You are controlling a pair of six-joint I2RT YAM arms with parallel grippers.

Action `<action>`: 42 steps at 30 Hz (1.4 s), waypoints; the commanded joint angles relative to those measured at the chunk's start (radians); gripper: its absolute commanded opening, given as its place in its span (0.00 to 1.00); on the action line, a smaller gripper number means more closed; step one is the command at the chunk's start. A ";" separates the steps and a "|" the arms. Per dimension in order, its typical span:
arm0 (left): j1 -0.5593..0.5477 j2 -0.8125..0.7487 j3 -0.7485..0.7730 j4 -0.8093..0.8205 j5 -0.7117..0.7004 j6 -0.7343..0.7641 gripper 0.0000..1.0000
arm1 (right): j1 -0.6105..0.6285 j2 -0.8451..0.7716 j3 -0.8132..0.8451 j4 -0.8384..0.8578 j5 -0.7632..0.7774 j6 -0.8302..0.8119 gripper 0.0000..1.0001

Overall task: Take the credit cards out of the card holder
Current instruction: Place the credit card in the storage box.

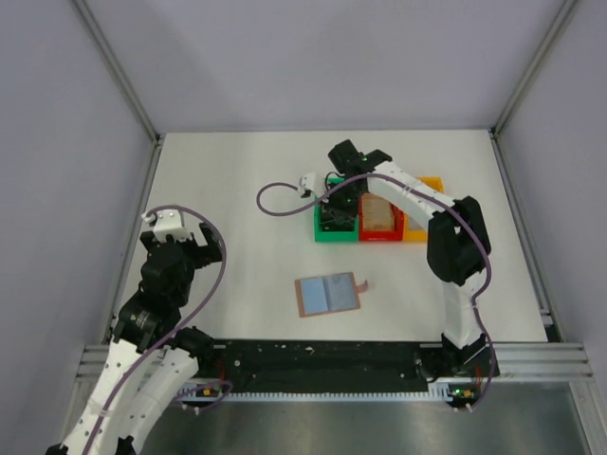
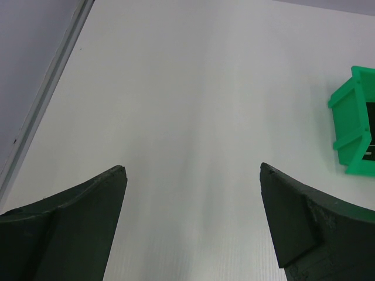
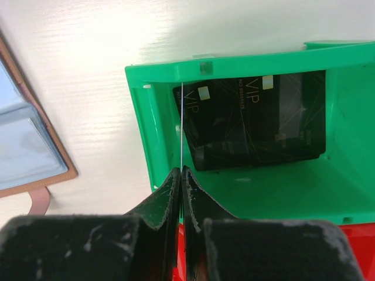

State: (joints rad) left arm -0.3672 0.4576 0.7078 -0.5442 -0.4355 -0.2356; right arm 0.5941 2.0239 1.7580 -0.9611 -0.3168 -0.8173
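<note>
Grey walls [image 1: 285, 57] are wrapped round a white table [image 1: 237, 190]. Left gripper [image 2: 192, 168] is held wide apart over bare table near the left edge, nothing gripped. Right gripper [image 3: 181, 171] is pressed tight together above the green bin [image 3: 146, 134], just right of centre. Card holder [image 1: 328, 295] is laid open mid-table by the near edge. Two black cards [image 3: 258, 123] are overlapped inside that bin.

My right gripper [image 3: 180, 175] is black. The cards [image 3: 258, 120] are black with fine gold lines. Green bin [image 3: 146, 129], red bin [image 1: 381, 236], yellow bin [image 1: 432, 182]. The holder [image 1: 328, 295] is blue-grey, brown-edged. The bench [image 1: 237, 171] is white.
</note>
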 commanded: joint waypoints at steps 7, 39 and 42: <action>0.011 -0.010 -0.011 0.050 0.003 0.012 0.99 | -0.034 -0.005 -0.090 0.099 -0.073 0.026 0.00; 0.016 0.088 0.033 0.063 0.397 -0.086 0.98 | -0.082 -0.609 -0.500 0.617 -0.044 0.784 0.74; 0.013 0.134 0.041 0.050 0.507 -0.161 0.97 | -0.071 -0.746 -0.676 0.700 -0.042 0.961 0.76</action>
State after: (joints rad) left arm -0.3542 0.5442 0.7055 -0.5194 -0.1204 -0.2939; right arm 0.5205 1.3987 1.2453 -0.3859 -0.3450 -0.1642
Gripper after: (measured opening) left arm 0.979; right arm 0.750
